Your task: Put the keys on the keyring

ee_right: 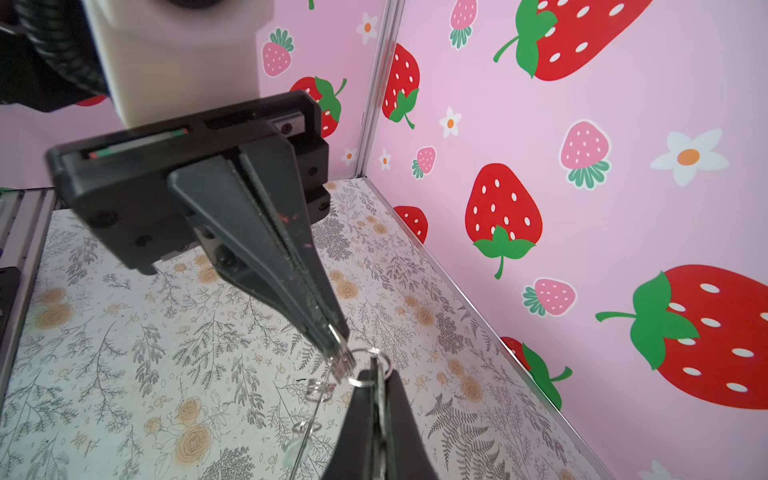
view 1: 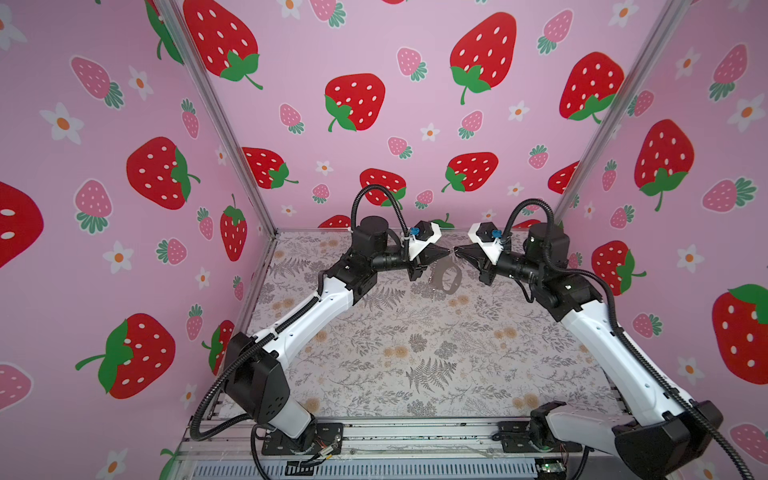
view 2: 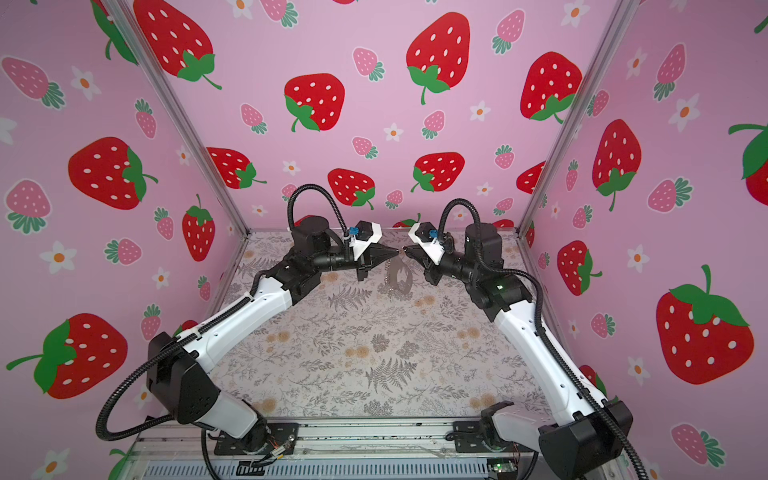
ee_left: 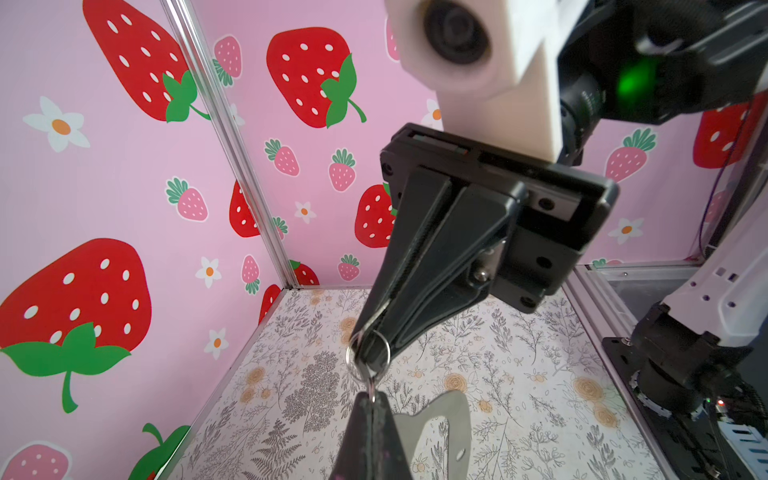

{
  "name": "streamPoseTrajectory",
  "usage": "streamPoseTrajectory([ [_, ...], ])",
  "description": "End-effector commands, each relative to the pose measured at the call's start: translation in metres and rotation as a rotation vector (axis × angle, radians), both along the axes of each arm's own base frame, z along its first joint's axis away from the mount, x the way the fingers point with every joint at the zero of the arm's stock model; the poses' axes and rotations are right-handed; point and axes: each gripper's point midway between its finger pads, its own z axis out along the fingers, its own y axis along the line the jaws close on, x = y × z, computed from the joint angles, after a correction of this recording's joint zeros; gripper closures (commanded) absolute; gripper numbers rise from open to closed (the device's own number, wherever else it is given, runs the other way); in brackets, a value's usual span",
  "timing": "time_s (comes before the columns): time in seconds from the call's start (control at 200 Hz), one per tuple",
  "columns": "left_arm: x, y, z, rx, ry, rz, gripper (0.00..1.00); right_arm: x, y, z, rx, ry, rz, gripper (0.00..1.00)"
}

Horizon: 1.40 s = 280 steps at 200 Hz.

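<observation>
Left fingers (ee_right: 270, 257) pinching hanging grey crescent keyring (ee_left: 455, 415), right fingers (ee_left: 419, 266) pinching small silver ring (ee_right: 360, 382)

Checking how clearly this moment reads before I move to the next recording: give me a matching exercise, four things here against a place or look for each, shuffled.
Things:
1. keyring plate
2. silver ring
3. table cover
4. walls

Place or look:
a. pink with a strawberry print
b. pinched at the tip of the right gripper
c. hanging in the air from the left gripper
d. grey floral print

Pairs: 1-c, 2-b, 3-d, 4-a
</observation>
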Motion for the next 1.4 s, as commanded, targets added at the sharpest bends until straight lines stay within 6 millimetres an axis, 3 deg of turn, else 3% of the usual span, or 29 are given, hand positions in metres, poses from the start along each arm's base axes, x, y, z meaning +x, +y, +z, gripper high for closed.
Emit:
streamPoseTrajectory([
  [0.0, 0.02, 0.006, -0.018, 0.015, 0.023, 0.049, 1.0, 0.013, -0.002, -0.025, -0.158, 0.033, -0.06, 1.0],
  [0.055, 0.028, 0.01, -0.027, 0.004, 0.056, 0.069, 0.95, 0.018, 0.002, -0.04, -0.221, 0.065, -0.075, 1.0],
  [0.185, 0.043, 0.021, -0.044, -0.035, 0.104, 0.123, 0.71, 0.027, 0.007, -0.067, -0.32, 0.111, -0.109, 1.0],
  [0.27, 0.051, 0.031, -0.056, -0.038, 0.13, 0.178, 0.64, 0.03, 0.011, -0.079, -0.365, 0.132, -0.116, 1.0],
  [0.595, 0.072, 0.116, -0.079, -0.121, 0.164, 0.495, 0.59, 0.033, 0.056, -0.114, -0.559, 0.137, -0.061, 1.0],
  [0.805, 0.076, 0.171, -0.072, -0.128, 0.1, 0.689, 0.58, 0.021, 0.107, -0.108, -0.609, 0.082, 0.041, 1.0],
  [0.91, 0.077, 0.204, -0.064, -0.121, 0.085, 0.796, 0.58, 0.012, 0.138, -0.094, -0.559, 0.048, 0.11, 1.0],
  [1.015, 0.076, 0.232, -0.058, -0.115, 0.078, 0.877, 0.58, 0.006, 0.167, -0.063, -0.428, 0.033, 0.192, 1.0],
  [1.07, 0.075, 0.243, -0.057, -0.105, 0.075, 0.904, 0.58, 0.0, 0.178, -0.06, -0.383, 0.045, 0.238, 1.0],
  [1.205, 0.072, 0.256, -0.061, -0.072, 0.077, 0.952, 0.58, -0.007, 0.184, -0.095, -0.418, 0.103, 0.275, 1.0],
  [1.396, 0.078, 0.251, -0.087, -0.049, 0.152, 0.931, 0.58, -0.005, 0.162, -0.16, -0.508, 0.192, 0.227, 1.0],
])
